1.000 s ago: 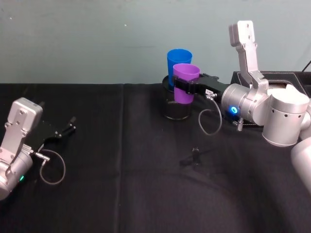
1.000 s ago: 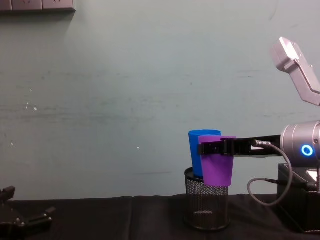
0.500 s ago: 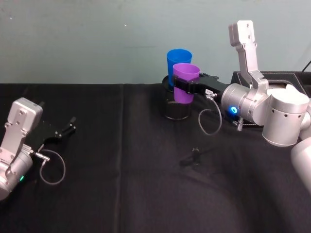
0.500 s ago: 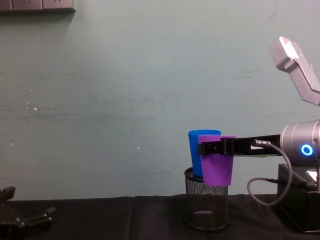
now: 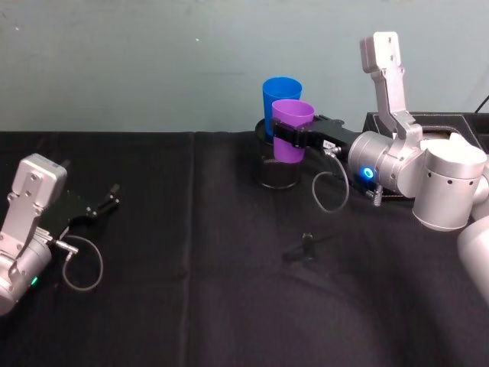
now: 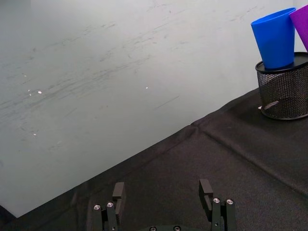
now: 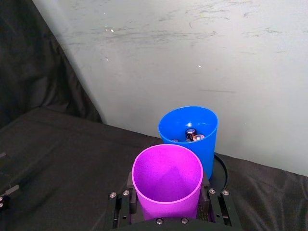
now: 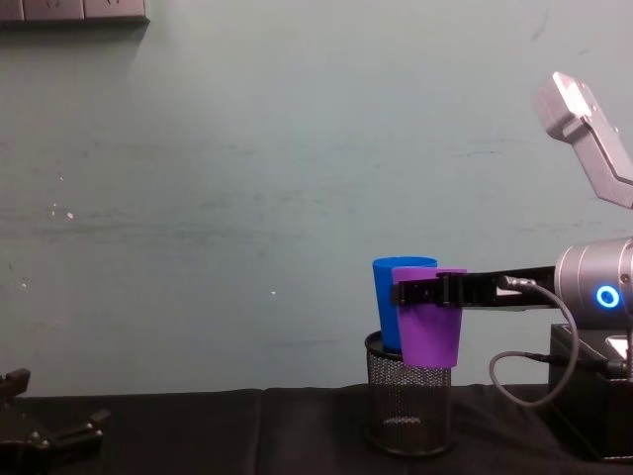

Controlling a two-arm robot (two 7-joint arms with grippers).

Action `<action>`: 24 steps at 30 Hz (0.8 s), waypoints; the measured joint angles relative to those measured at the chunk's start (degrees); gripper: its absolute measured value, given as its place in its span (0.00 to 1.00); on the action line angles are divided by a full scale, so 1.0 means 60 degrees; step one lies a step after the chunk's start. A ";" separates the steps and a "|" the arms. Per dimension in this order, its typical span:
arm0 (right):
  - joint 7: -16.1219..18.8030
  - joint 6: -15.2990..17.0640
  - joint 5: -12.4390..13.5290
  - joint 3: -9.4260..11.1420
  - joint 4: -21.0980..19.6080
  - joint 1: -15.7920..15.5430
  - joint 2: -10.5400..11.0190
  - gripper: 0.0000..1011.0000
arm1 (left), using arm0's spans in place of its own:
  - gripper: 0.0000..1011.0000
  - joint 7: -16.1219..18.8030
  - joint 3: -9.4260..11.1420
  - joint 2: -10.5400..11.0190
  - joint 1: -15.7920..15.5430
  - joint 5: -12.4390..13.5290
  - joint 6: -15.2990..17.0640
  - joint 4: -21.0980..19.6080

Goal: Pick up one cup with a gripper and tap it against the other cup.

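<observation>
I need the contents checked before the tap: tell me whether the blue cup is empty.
No, the blue cup holds small battery-like cylinders at its bottom.

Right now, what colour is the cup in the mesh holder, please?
The cup is blue; left wrist view.

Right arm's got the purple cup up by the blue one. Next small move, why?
Probably nudge the right gripper toward the blue cup until the purple cup taps it: jaws shut on purple, cups upright side by side, contact unclear.

Your left wrist view's upper right edge cuts off the purple cup point(image 6: 302, 24); in chest view it half hides the blue cup point(image 8: 386, 307)
</observation>
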 joint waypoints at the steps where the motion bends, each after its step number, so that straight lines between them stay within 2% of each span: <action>1: 0.0000 0.0000 0.0000 0.0000 0.0000 0.0000 0.0000 0.72 | 0.99 0.0000 -0.0001 0.0000 0.0000 0.0000 0.0000 0.0000; 24: 0.0000 0.0001 0.0001 0.0000 0.0001 0.0000 0.0000 0.72 | 0.99 0.0000 0.0000 0.0000 -0.0001 0.0000 0.0000 0.0000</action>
